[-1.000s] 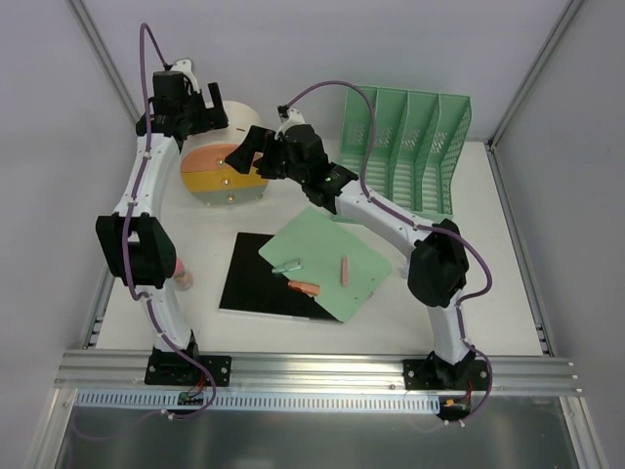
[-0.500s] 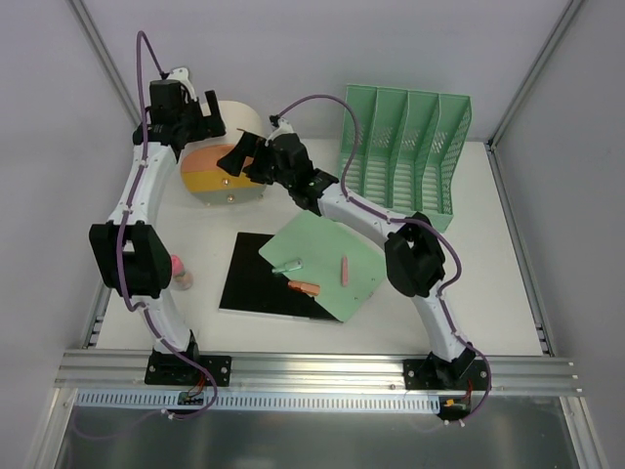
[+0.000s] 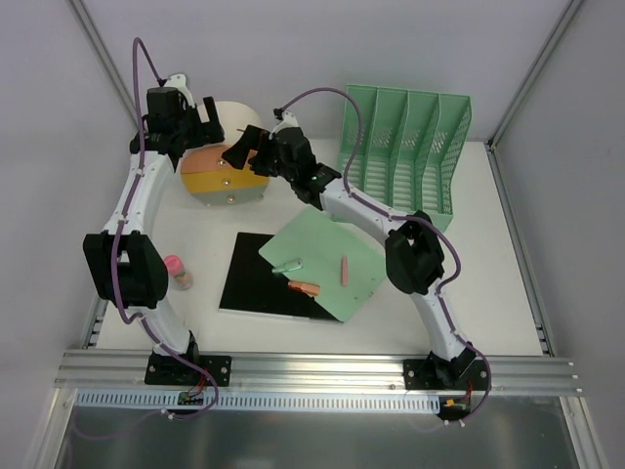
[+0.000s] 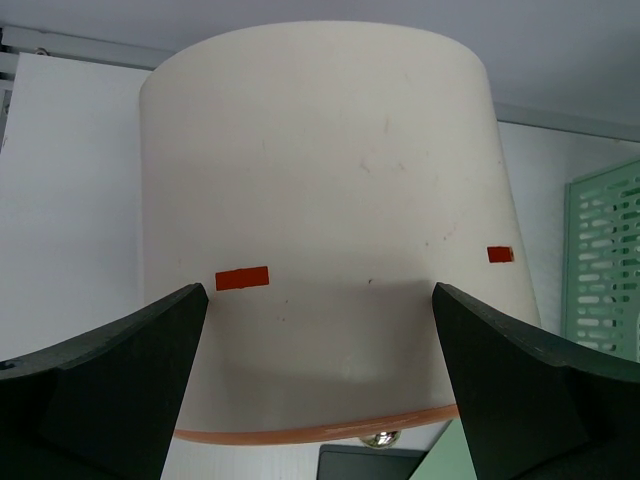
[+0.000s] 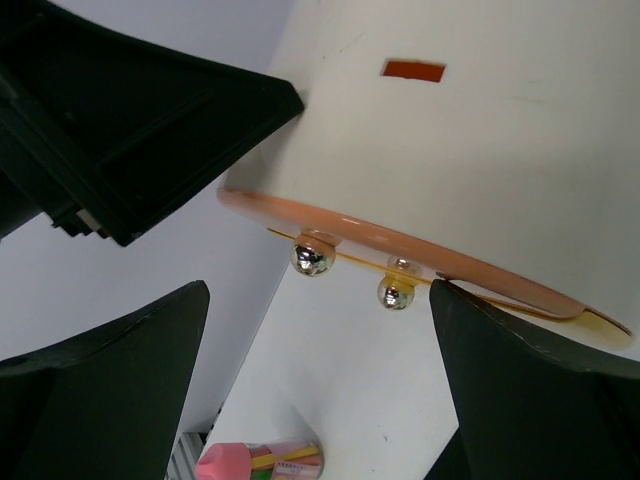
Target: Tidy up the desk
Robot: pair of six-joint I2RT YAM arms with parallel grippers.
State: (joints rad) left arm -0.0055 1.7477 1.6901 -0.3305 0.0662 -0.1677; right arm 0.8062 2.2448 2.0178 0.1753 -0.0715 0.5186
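Observation:
A cream drawer unit (image 3: pixel 232 174) with an orange and a yellow drawer front stands at the back left of the white desk (image 3: pixel 488 283). My left gripper (image 3: pixel 198 123) hangs open over the unit's left back part; the left wrist view shows the unit's cream top (image 4: pixel 320 170) between the wide fingers (image 4: pixel 110 390). My right gripper (image 3: pixel 244 156) is open at the unit's front, near the orange drawer's rim (image 5: pixel 400 245) and two metal knobs (image 5: pixel 312 258). Nothing is held by either gripper (image 4: pixel 320 400) (image 5: pixel 320 390).
A green file rack (image 3: pixel 410 147) stands at the back right. A green sheet (image 3: pixel 332 259) overlaps a black sheet (image 3: pixel 259 278); a clip (image 3: pixel 288 264), a pink stick (image 3: pixel 344 267) and an orange piece (image 3: pixel 305 287) lie on it. A pink-capped tube (image 3: pixel 177 271) lies at the left.
The right gripper has slid left toward the drawer unit's front, its elbow folding inward. The left gripper shifted slightly toward the front over the unit. Both stay open.

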